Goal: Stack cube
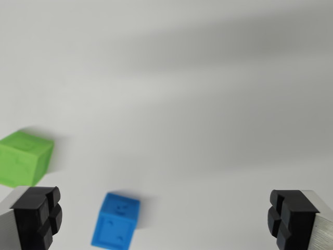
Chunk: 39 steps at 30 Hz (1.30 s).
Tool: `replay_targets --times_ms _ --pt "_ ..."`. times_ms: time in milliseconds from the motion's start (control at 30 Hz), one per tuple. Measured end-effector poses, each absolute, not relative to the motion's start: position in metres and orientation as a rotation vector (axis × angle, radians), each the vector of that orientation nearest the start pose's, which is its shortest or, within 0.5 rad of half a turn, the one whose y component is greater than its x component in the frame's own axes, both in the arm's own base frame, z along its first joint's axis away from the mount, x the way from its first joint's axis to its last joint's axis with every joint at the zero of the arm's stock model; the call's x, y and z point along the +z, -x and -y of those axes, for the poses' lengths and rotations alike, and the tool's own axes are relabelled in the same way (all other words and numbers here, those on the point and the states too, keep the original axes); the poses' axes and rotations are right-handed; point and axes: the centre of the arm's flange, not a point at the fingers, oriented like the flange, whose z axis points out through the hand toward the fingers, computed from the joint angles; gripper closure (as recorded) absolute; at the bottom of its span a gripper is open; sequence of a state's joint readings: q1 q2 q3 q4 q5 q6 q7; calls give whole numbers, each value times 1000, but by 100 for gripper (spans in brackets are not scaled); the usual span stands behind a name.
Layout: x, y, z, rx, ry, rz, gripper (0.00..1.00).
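Note:
A blue cube (115, 222) lies on the white table near the bottom of the wrist view, left of centre. A larger-looking green cube (23, 158) sits at the wrist view's left edge, apart from the blue one. My gripper (164, 219) is open, its black fingertips (39, 213) wide apart at the bottom corners. The blue cube lies between the fingers, closer to the left one, and nothing is held. Both cubes rest on the table, touching neither finger.
The white table surface (197, 104) fills the view beyond the cubes, crossed by soft grey shadows near the top.

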<state>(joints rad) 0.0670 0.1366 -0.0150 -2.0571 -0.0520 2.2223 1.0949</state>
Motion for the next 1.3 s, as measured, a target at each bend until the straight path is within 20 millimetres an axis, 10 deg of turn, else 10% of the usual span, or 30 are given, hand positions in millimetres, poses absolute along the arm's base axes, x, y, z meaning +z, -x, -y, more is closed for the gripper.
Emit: replay_targets --times_ms 1300 --pt "276 -552 -133 -36 2616 -1763 0"
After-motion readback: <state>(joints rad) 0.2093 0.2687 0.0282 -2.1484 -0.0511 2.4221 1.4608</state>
